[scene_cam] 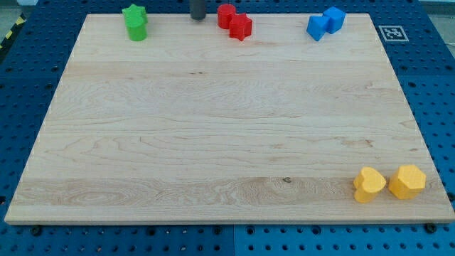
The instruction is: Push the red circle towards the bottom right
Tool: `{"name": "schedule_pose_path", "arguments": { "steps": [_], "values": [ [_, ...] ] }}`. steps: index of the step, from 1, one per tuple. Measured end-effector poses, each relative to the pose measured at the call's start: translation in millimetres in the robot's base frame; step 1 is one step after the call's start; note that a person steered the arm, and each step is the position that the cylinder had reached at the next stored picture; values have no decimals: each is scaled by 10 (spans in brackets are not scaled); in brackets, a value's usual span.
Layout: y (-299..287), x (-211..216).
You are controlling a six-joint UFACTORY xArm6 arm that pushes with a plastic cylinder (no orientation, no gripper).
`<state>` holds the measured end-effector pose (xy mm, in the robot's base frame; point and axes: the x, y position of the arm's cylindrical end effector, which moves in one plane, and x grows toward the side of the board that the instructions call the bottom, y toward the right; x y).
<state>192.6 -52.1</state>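
Observation:
The red circle (225, 14) sits at the view's top edge of the wooden board (213, 142), a little right of centre. A red star (242, 28) touches it on its lower right. My tip (197, 18) is the end of a dark rod that comes down at the view's top. It stands just left of the red circle, with a small gap between them.
Two green blocks (135, 23) sit together at the view's top left. Two blue blocks (325, 23) sit together at the top right. A yellow heart-like block (369, 185) and a yellow hexagon (407, 181) lie at the bottom right. A printed marker (392, 33) lies past the board's top right corner.

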Motion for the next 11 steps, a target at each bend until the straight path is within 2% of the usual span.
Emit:
{"name": "schedule_pose_path", "arguments": {
  "steps": [2, 4, 7, 8, 11],
  "values": [
    [785, 1],
    [825, 15],
    [1402, 21],
    [1401, 213],
    [1573, 1776]
  ]
}}
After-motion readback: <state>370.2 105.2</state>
